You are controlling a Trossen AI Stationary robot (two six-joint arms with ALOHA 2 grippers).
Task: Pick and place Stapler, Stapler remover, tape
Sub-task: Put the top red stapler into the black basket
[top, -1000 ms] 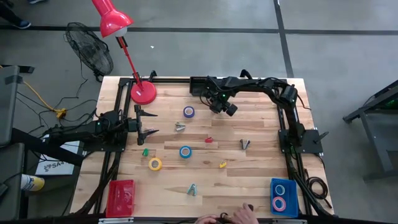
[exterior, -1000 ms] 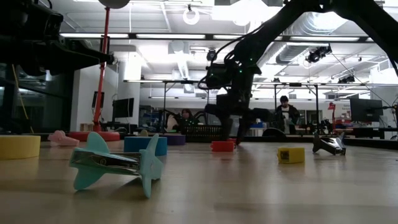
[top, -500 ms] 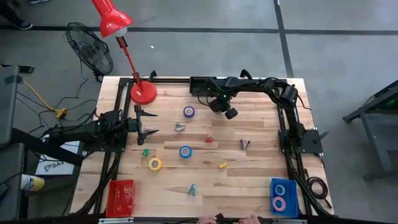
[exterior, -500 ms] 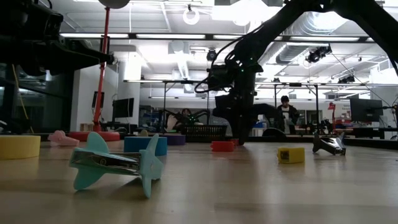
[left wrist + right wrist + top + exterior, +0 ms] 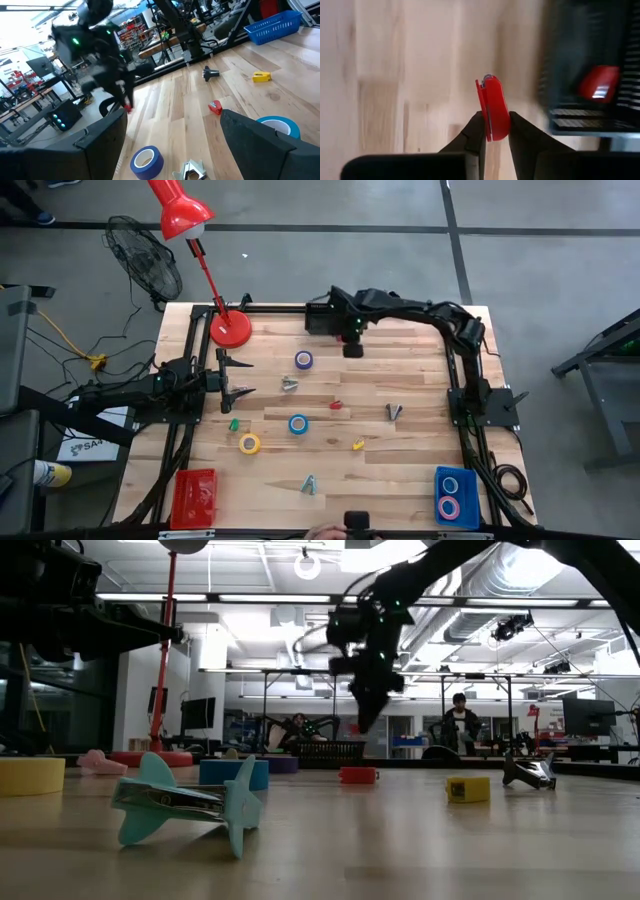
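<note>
Two rolls of tape, one blue and one pink, already lie in the blue plastic bin (image 5: 455,498), at the table corner diagonally opposite the round red lamp base (image 5: 230,329). A red object also shows in the black mesh basket (image 5: 318,317) just beside the lamp base.

Most of the job looks undone. A purple tape roll (image 5: 303,360), blue tape roll (image 5: 298,424), yellow tape roll (image 5: 249,443), a teal winged staple remover (image 5: 309,485) and other small pieces lie loose, farther from the lamp base.

The right gripper (image 5: 350,348) hangs raised beside the basket, fingers pinched on a small red stapler (image 5: 492,107). The left gripper (image 5: 235,381) waits spread wide near the lamp base.
</note>
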